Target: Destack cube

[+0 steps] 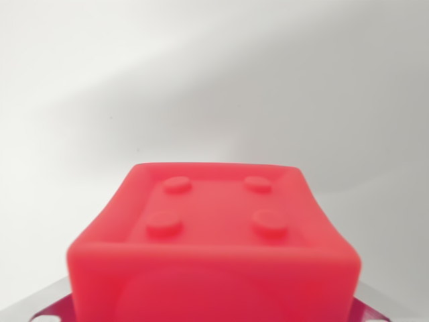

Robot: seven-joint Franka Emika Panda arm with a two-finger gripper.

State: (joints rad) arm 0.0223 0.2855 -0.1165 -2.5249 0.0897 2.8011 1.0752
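Close up, a red cube (214,241) fills the lower middle of the wrist view. Its upper face is a shallow recess with a raised rim, and four round studs (218,204) stand in it in a square: two nearer the camera, two farther back. The near face, at the bottom of the frame, is out of focus; a large round shape seems pressed into it, though the blur makes that hard to be sure of.

Under the cube's bottom corners, at the wrist view's left and right, flat red pieces (365,312) with pale grey edging poke out. The left one carries small white marks. They may be gripper parts or something the cube rests on; I cannot tell which.

Behind the cube lies a plain white surface (214,87), bright on the left and shaded grey toward the right, with a soft diagonal shadow across the upper part.

No fingers can be made out for certain, so whether the gripper is spread, pressed together or pinching the cube cannot be told.
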